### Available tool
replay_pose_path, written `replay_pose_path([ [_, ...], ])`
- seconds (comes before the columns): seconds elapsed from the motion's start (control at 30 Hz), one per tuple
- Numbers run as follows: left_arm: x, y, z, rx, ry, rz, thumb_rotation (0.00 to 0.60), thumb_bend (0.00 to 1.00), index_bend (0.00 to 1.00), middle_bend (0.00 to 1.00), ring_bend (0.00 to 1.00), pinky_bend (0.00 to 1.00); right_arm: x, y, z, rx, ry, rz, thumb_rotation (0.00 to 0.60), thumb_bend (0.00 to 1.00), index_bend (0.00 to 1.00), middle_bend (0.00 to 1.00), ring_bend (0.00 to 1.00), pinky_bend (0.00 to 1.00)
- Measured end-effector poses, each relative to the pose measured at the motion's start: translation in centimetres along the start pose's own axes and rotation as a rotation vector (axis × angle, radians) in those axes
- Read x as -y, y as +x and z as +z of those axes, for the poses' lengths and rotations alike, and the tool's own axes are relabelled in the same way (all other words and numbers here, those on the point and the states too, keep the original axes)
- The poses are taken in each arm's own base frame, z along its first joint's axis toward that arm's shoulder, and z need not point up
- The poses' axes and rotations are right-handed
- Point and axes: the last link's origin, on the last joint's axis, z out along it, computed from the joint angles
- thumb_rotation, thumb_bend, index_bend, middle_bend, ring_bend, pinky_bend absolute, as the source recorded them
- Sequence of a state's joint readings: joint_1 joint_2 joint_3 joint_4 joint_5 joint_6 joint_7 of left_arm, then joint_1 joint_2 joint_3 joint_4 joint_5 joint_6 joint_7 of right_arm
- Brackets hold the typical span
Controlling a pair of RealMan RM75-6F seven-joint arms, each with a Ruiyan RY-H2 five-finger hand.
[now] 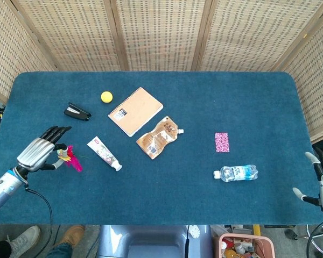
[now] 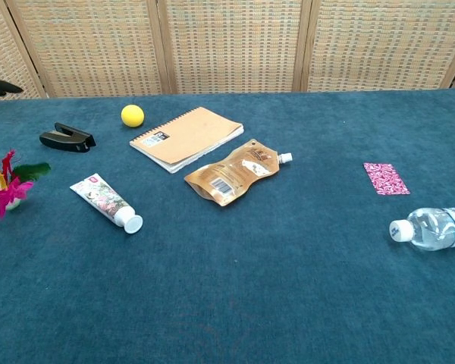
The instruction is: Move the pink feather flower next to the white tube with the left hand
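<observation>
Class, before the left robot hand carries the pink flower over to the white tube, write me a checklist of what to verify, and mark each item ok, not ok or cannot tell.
1. Flower at the left robot hand: ok, it lies right by the fingers.
2. Firm hold on the flower: cannot tell; neither view shows fingers closed around it.
3. Tube in plain sight, lying flat: ok.
4. Bare cloth between flower and tube: ok.
5. Stapler out of the way: ok, it sits farther back.
6. Right robot hand clear: ok, at the table's far right edge.
</observation>
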State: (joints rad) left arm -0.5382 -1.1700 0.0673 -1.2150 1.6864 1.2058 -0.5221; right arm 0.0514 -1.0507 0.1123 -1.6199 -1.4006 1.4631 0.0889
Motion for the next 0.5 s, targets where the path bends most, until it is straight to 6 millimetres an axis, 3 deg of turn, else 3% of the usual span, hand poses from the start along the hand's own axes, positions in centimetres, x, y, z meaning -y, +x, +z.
replay_pose_path([
  [0.1,0.1,1.1,-0.7,-0.019,0.008,-0.081,0.600,0.44,0.74,0.00,0.00,0.00,0.1,0.0,0.0,0.000,0.002,0.001,0.600,0.00,0.00,0.00,0.00,0.00],
  [0.23,-0.1,1.2,-1.0,-0.019,0.013,-0.220,0.600,0.44,0.74,0.00,0.00,0.00,0.2,-0.1,-0.1,0.003,0.006,-0.001,0.600,0.00,0.00,0.00,0.00,0.00],
  [0.5,-1.0,-1.0,-0.9,-0.003,-0.002,-0.476,0.600,0.45,0.74,0.00,0.00,0.00,0.3,-0.2,-0.2,0.011,0.009,-0.005,0.600,0.00,0.00,0.00,0.00,0.00],
])
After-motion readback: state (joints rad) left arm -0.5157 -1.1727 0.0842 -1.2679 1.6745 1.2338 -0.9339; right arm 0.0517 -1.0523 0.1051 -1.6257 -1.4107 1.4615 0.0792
